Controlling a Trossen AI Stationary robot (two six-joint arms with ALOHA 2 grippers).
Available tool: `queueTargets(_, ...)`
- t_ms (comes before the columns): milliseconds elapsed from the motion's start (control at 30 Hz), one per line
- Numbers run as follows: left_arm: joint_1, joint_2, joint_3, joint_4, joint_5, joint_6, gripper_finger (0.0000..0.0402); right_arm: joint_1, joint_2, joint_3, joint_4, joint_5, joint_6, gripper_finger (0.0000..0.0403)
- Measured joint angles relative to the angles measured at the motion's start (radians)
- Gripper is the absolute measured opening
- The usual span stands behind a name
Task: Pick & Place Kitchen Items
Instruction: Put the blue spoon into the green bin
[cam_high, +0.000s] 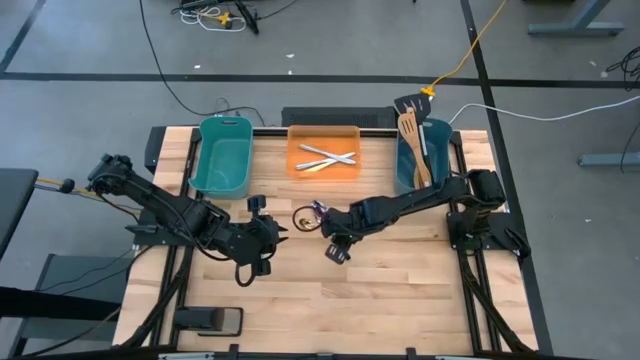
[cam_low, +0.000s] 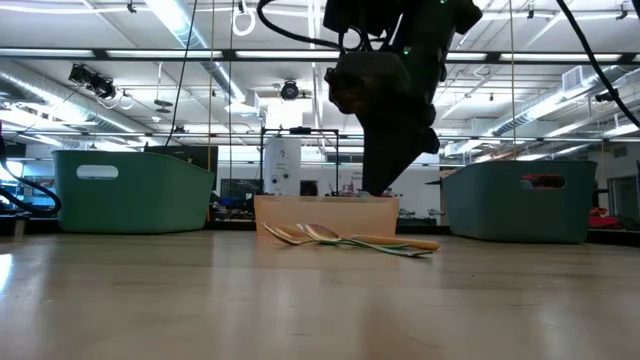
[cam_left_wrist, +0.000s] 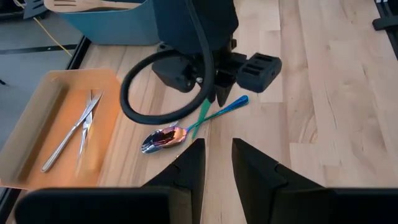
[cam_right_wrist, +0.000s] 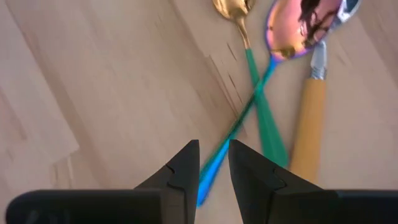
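Observation:
Three utensils lie crossed on the wooden table (cam_high: 400, 290) at its middle (cam_high: 308, 213): an iridescent spoon with a blue handle (cam_right_wrist: 298, 28), a gold spoon with a green handle (cam_right_wrist: 264, 118) and a yellow-handled piece (cam_right_wrist: 308, 124). They lie flat in the low view (cam_low: 345, 238). My right gripper (cam_right_wrist: 213, 152) has its fingers nearly together, and the blue handle's free end (cam_right_wrist: 208, 177) shows in the gap. My left gripper (cam_left_wrist: 217, 149) hovers to the utensils' left (cam_high: 272, 235), fingers nearly together, empty. My right gripper comes at the blue handle's free end (cam_right_wrist: 208, 177) slanting down from the table's right, with its fingers along the handle. The spoon lies on the table. I cannot tell whether the fingers touch it.
An orange tray (cam_high: 292, 150) at the far middle holds silver cutlery (cam_high: 325, 157). A teal tub (cam_high: 225, 155) stands to the tray's left. Another teal tub (cam_high: 432, 135) to its right holds wooden spatulas (cam_high: 408, 125) and a black turner (cam_high: 405, 103). Bare table lies toward the near edge.

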Motion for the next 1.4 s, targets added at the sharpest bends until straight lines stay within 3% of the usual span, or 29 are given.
queueTargets(433,0.000,0.000,0.000,0.000,0.000,0.000,0.0085,0.000,0.000,-0.116,0.202,0.010,0.040,0.0096)
queueTargets(833,0.000,0.000,0.000,0.004,0.000,-0.001,0.0085,0.000,0.007,-0.136,0.234,0.089,0.042,0.0096)
queueTargets(1400,0.000,0.000,-0.001,0.039,0.007,-0.001,0.0085,-0.005,0.053,-0.137,0.243,0.096,0.063,0.0096)
